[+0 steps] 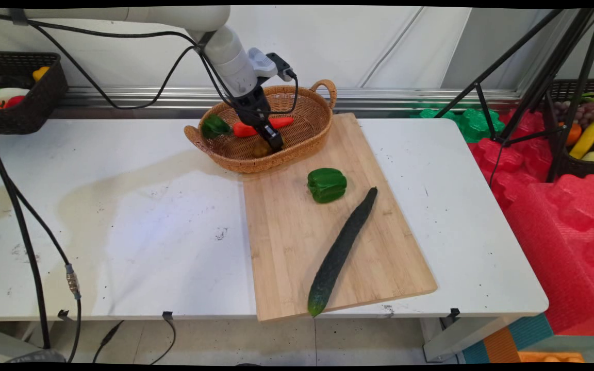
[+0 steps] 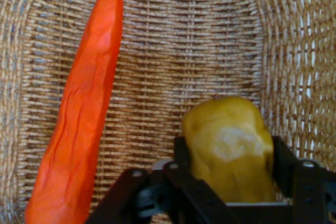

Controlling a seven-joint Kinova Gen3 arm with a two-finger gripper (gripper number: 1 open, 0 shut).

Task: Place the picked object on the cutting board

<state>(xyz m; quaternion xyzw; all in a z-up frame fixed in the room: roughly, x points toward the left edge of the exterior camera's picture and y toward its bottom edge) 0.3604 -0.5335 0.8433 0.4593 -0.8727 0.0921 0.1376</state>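
My black two-finger pincer reaches down into the oval woven wicker basket with loop handles, which stands at the far edge of the white table, at twelve o'clock from the table's middle. In the hand view the pincer pinches a yellowish-brown rounded fruit-shaped piece between its two fingers, one on each side of it, above the basket's woven floor. The same piece shows in the main view just at nine o'clock of my fingertips. A long orange carrot lies on the basket floor at twelve o'clock of the held piece, apart from it. A small green pepper sits in the basket's nine o'clock end. A rectangular pale wooden cutting board touches the basket's near side; on it lie a green bell pepper and, at six o'clock of that, a long dark green cucumber.
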